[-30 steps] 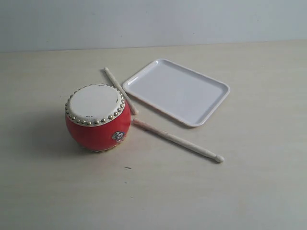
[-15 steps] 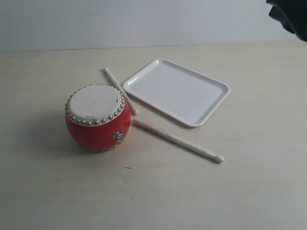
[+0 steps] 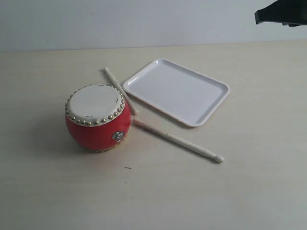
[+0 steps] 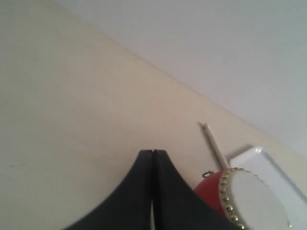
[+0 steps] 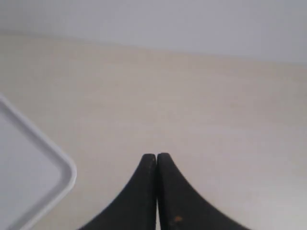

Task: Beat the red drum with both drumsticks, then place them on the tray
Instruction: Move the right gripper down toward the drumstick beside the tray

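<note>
Right arm (image 3: 283, 12) now pokes further into the top right corner of the exterior view; half a second ago only a dark bit shows there, a second ago nothing. Nothing else has shifted: drum, sticks and tray sit as before. Reads as the approach just starting, no stick picked up, no beat done.

Red drum (image 3: 97, 117) stands upright on the table (image 3: 240, 191), left of centre, skin up. Far drumstick (image 3: 120, 89) lies behind the drum, running between drum and tray, its near end just beside the drum's rim. Near drumstick (image 3: 177, 140) lies in front of the tray, one end just beside the drum, tip pointing away to the right. Tray (image 3: 177, 91) is flat, nothing on it, right of the drum.

Right gripper (image 5: 156, 155): jaws pressed together, holding nothing. Its wrist view shows only a tray corner and bare table, no stick, so it is well apart from both sticks.

Left gripper (image 4: 152, 152): jaws pressed together too, nothing held. Its wrist view has the drum, the far drumstick's end and a tray corner ahead of it, none touching the fingers. It does not show in the exterior view.

Next, judged: both need to open before any grasp.
</note>
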Robot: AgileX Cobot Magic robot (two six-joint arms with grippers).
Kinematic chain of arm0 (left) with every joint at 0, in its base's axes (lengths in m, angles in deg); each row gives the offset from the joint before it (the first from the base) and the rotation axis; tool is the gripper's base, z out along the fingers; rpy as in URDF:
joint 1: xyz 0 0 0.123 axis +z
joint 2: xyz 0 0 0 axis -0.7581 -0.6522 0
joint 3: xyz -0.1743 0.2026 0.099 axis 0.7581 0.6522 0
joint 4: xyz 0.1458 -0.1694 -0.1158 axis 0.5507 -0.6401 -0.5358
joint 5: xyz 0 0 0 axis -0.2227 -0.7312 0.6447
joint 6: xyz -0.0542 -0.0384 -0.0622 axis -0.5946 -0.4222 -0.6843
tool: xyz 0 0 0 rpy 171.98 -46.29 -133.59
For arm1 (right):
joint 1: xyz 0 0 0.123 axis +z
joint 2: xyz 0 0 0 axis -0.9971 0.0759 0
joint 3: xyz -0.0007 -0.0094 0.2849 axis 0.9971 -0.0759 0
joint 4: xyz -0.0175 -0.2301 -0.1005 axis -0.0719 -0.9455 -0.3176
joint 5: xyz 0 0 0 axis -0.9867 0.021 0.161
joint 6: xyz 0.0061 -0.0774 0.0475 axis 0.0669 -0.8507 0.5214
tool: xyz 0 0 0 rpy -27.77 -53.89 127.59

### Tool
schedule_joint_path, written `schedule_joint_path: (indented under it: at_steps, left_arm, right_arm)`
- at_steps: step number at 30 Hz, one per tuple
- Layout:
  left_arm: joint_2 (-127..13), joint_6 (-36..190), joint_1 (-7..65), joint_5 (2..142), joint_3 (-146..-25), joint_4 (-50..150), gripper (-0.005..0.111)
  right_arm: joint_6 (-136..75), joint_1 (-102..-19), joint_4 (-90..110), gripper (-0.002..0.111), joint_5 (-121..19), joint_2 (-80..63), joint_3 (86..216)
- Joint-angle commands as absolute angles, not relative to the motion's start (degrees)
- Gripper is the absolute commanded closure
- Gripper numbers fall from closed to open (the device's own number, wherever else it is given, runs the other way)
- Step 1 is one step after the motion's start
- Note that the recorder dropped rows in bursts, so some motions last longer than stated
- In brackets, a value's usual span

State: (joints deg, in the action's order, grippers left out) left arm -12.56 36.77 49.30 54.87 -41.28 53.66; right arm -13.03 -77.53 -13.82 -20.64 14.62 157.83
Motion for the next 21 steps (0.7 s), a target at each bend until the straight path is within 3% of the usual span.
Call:
schedule_joint_path:
  at_steps: [1, 4, 6, 12, 21]
  left_arm:
    - [-26.7, 49.1, 49.3, 44.2, -54.8, 53.9, 0.107]
    - [-37.1, 54.5, 49.3, 29.5, -65.0, 53.2, 0.107]
    - [-40.3, 55.8, 49.3, 26.3, -66.9, 51.9, 0.107]
    - [-40.7, 62.0, 49.3, 25.4, -67.0, 44.6, 0.107]
    - [-39.1, 62.2, 49.3, 23.7, -67.0, 44.2, 0.107]
  right_arm:
    - [-37.3, -77.3, 12.6, 0.108, 1.1, 22.1, 169.0]
    - [-46.5, -74.8, 28.0, 0.108, 4.4, 24.4, 176.7]
    - [-45.8, -71.2, 27.6, 0.108, 5.1, 26.5, 182.1]
    - [-40.0, -63.6, 24.0, 0.108, 5.1, 41.2, 199.1]
    - [-39.9, -63.0, 29.5, 0.108, 6.1, 51.4, 204.2]
